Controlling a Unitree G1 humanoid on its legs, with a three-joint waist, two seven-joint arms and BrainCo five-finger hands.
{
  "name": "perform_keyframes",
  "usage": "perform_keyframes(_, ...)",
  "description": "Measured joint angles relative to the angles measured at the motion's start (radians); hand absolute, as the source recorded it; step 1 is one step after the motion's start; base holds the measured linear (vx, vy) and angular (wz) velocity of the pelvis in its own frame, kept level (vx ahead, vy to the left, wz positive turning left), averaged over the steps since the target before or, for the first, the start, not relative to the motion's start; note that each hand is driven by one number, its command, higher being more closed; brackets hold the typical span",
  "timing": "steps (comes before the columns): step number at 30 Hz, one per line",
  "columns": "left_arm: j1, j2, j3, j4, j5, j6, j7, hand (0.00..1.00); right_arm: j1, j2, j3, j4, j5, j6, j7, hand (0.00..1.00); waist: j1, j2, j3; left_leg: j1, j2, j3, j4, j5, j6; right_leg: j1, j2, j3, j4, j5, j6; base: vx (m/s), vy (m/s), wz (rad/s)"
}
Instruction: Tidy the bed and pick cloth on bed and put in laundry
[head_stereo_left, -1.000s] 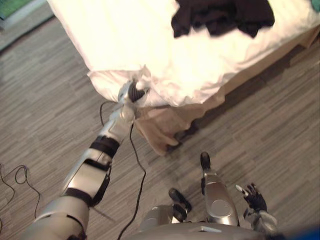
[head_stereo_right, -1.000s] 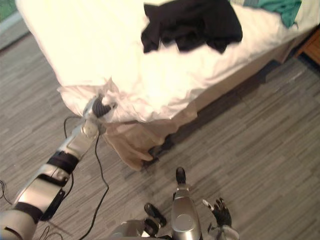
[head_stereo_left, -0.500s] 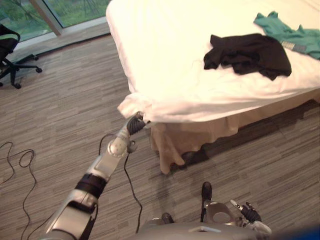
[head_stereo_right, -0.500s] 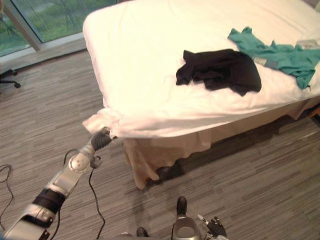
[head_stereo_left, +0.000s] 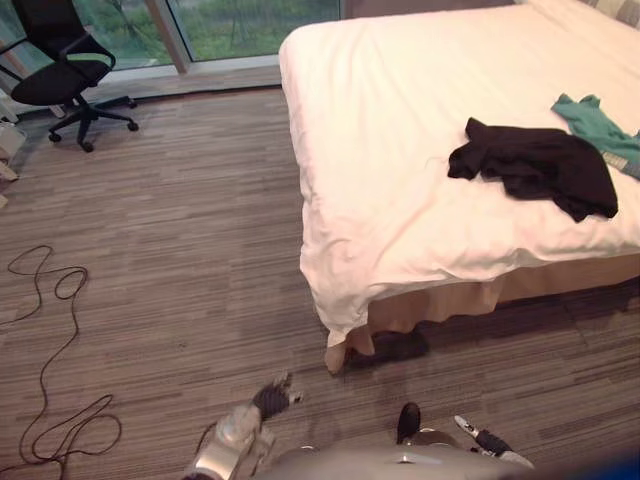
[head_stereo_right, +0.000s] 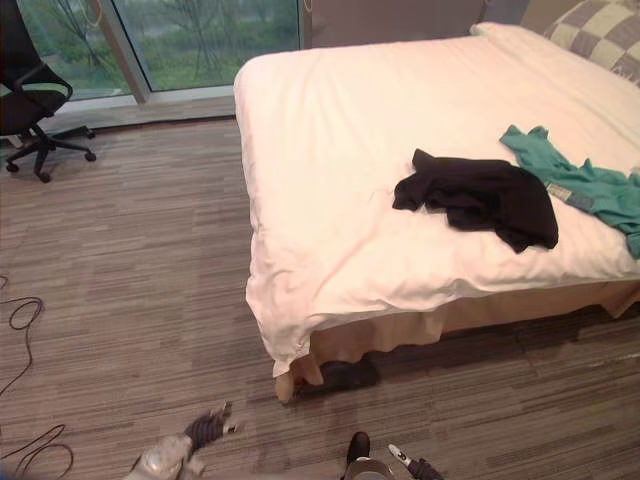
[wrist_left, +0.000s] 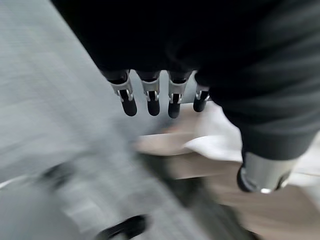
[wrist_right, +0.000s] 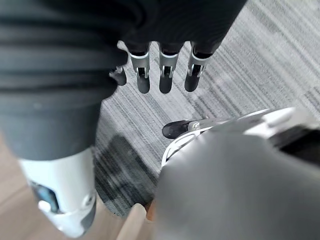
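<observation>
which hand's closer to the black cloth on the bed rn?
Right. The right hand hangs low, short of the bed, roughly in line with the black cloth; the left hand is farther left, near the bed's corner.

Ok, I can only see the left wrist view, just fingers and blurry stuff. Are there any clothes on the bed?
Observer: Yes, a black cloth lies crumpled on the white bed, near the edge facing the robot.
Operator: Only that one?
Observer: No, a teal cloth lies beside it, on the side toward the checked pillow.
Operator: Is the other robot hand holding something?
Observer: No, the right robot hand is open and empty, down over the floor.
</observation>
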Motion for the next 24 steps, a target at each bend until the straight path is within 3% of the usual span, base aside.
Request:
perform_keyframes(4, 0.011, -0.051, 0.177, 0.144, 0.042, -0.022, 0.099, 0.0, 0.003, 0.015, -0.05, 0.03, 0.037, -0.015, -0.024, 0.0, 0.014, -0.003, -0.002, 0.017, -0.001, 0.03, 0.006, -0.009, -0.003, 0.006, 0.002, 0.029, 0.0, -0.001, 0.002, -0.04, 0.011, -0.22)
perform_keyframes(9, 0.004, -0.082, 0.297, 0.159, 0.035, 0.027, 0.169, 0.0, 0.013, 0.034, -0.091, 0.041, 0.138, -0.046, -0.08, 0.0, 0.016, 0.002, 0.001, 0.033, 0.005, 0.054, 0.015, -0.013, -0.01, 0.006, 0.005, 0.05, 0.0, -0.002, 0.002, -0.04, 0.002, -0.16)
perform_keyframes(15, -0.007, -0.126, 0.425, 0.16, -0.074, 0.015, 0.218, 0.0, 0.024, 0.039, -0.178, 0.041, 0.198, -0.111, -0.181, 0.0, 0.016, 0.003, 0.001, 0.036, 0.009, 0.06, 0.014, -0.017, -0.015, 0.009, 0.009, 0.051, 0.0, -0.005, 0.0, -0.01, 0.0, -0.02)
perform_keyframes(16, -0.007, -0.136, 0.448, 0.16, -0.096, 0.002, 0.232, 0.0, 0.023, 0.043, -0.197, 0.04, 0.199, -0.14, -0.215, 1.0, 0.019, 0.003, 0.001, 0.038, 0.009, 0.063, 0.014, -0.016, -0.014, 0.011, 0.01, 0.052, 0.0, -0.005, 0.0, 0.01, 0.009, -0.07)
perform_keyframes(17, -0.008, -0.139, 0.452, 0.16, -0.097, -0.003, 0.234, 0.0, 0.021, 0.043, -0.201, 0.039, 0.199, -0.157, -0.235, 1.0, 0.021, 0.003, 0.001, 0.04, 0.009, 0.067, 0.014, -0.016, -0.015, 0.014, 0.011, 0.052, 0.0, -0.005, 0.0, 0.02, 0.014, -0.11)
perform_keyframes(19, -0.017, -0.143, 0.452, 0.16, -0.117, -0.036, 0.236, 0.0, 0.001, 0.042, -0.256, -0.001, 0.19, -0.238, -0.315, 1.0, 0.027, 0.003, 0.002, 0.053, 0.009, 0.08, 0.004, -0.017, -0.015, 0.019, 0.014, 0.061, 0.0, -0.005, 0.0, 0.01, 0.019, -0.15)
perform_keyframes(21, -0.023, -0.141, 0.452, 0.159, -0.136, -0.062, 0.236, 0.0, -0.016, 0.027, -0.3, -0.074, 0.166, -0.294, -0.345, 1.0, 0.026, 0.001, 0.003, 0.057, 0.008, 0.081, 0.0, -0.017, -0.015, 0.02, 0.014, 0.063, 0.0, -0.005, 0.0, -0.01, 0.009, -0.05)
perform_keyframes(24, -0.037, -0.136, 0.446, 0.157, -0.139, -0.1, 0.232, 0.0, -0.097, -0.065, -0.328, -0.19, 0.045, -0.367, -0.329, 1.0, 0.026, -0.008, 0.007, 0.054, 0.006, 0.081, -0.001, -0.017, -0.016, 0.015, 0.013, 0.063, 0.0, -0.007, 0.001, 0.0, 0.0, 0.0)
